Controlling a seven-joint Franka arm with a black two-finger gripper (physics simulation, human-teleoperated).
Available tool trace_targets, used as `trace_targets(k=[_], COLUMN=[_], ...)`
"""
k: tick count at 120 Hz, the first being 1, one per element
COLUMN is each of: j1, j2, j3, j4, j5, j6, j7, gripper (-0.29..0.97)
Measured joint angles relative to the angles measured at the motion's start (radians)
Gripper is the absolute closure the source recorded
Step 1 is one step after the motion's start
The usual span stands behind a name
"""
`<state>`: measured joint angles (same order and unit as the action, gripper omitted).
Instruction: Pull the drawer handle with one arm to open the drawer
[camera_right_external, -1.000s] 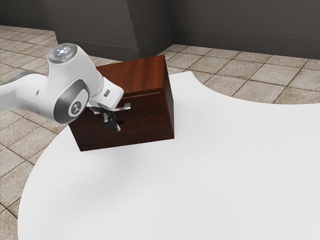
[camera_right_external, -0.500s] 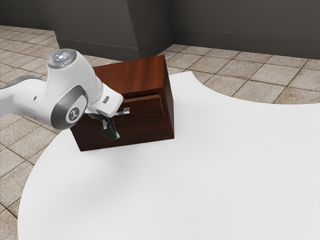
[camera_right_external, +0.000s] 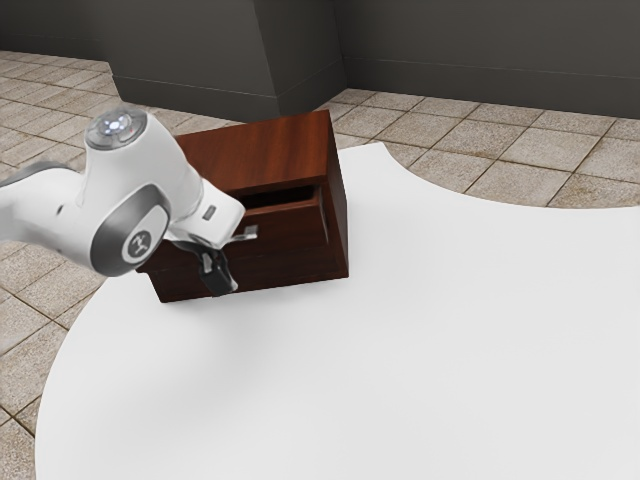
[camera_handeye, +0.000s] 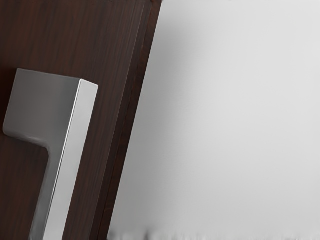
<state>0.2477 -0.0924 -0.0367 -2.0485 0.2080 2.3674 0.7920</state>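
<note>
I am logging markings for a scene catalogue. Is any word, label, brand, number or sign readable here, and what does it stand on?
No word or number can be read.
Arm: a small round emblem on the grey joint cover, too small to read.
Arm, white part near the handle: a tiny dark mark, too small to read.
Cabinet, drawer, handle, table: no text.

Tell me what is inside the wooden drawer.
The drawer is pulled out slightly; only a dark gap shows behind its front. Any contents are hidden by shadow and the cabinet top.
</note>
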Motion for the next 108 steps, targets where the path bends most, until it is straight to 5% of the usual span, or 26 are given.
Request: trace_targets(k=[108], j1=[-0.022], j2=[-0.219], j3=[-0.041], j4=[-0.224], j5=[0.006], j6=[0.014], j7=[-0.042], gripper=[0.02])
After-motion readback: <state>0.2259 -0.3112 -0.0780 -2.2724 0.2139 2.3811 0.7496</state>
